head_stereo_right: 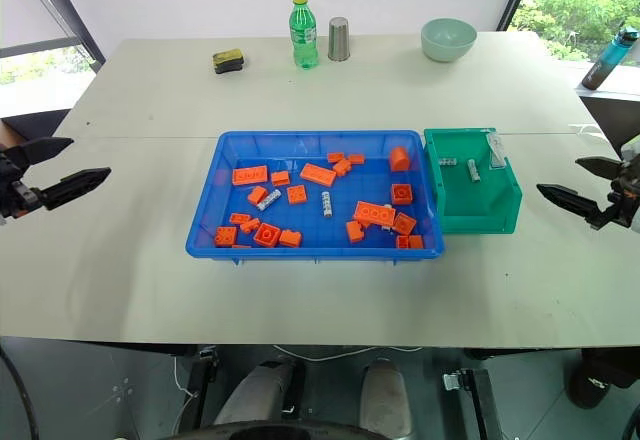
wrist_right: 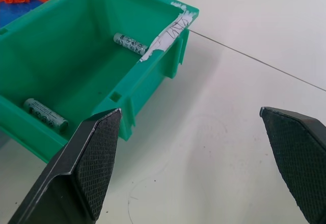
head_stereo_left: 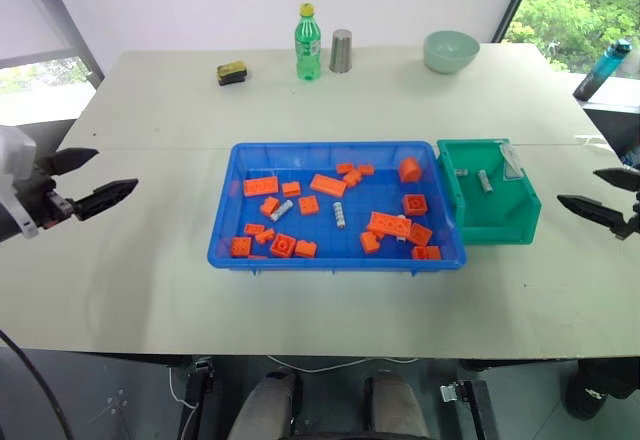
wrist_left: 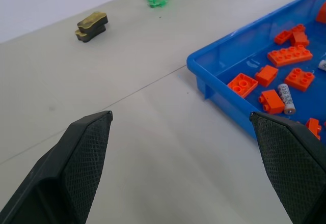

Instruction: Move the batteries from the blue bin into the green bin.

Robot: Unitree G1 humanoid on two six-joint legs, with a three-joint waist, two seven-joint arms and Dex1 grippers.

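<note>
The blue bin sits mid-table, holding orange bricks and silver batteries, one at the left and one in the middle. Against its right wall stands the green bin, with two batteries on its floor; the right wrist view shows them too. My left gripper hovers open over bare table, well left of the blue bin. My right gripper hangs open just right of the green bin. Nothing is between either pair of fingers.
Along the table's far edge stand a green bottle, a metal cup, a pale green bowl and a yellow-black sponge. A teal water bottle stands beyond the right edge.
</note>
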